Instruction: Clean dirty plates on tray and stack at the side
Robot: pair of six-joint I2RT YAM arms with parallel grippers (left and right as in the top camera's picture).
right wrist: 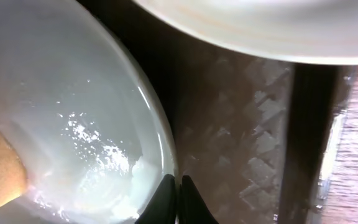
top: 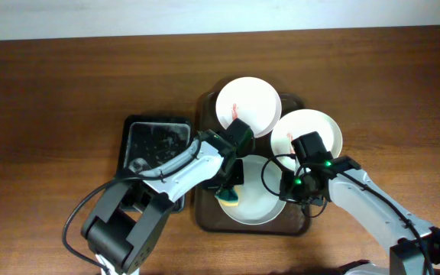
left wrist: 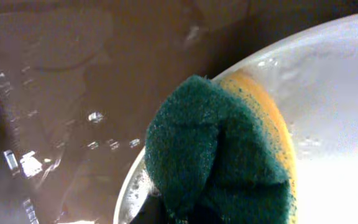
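Note:
The dark brown tray (top: 205,107) holds three white plates. The far plate (top: 254,114) has a red smear. The right plate (top: 319,122) lies over the tray's right rim, its middle hidden by my right arm. The near plate (top: 266,206) is wet. My left gripper (top: 231,185) is shut on a green-yellow sponge (top: 228,197) pressed on that plate's left rim. In the left wrist view the sponge (left wrist: 222,149) covers the fingers and lies on the plate (left wrist: 334,93). My right gripper (right wrist: 178,190) is shut on the near plate's right rim (right wrist: 160,137).
A smaller black tray (top: 155,141), wet inside, stands left of the brown tray. The brown tray's wet patterned floor (right wrist: 229,124) and right rim (right wrist: 309,124) show in the right wrist view, with the right plate's edge (right wrist: 260,25) above. Bare wooden table surrounds both trays.

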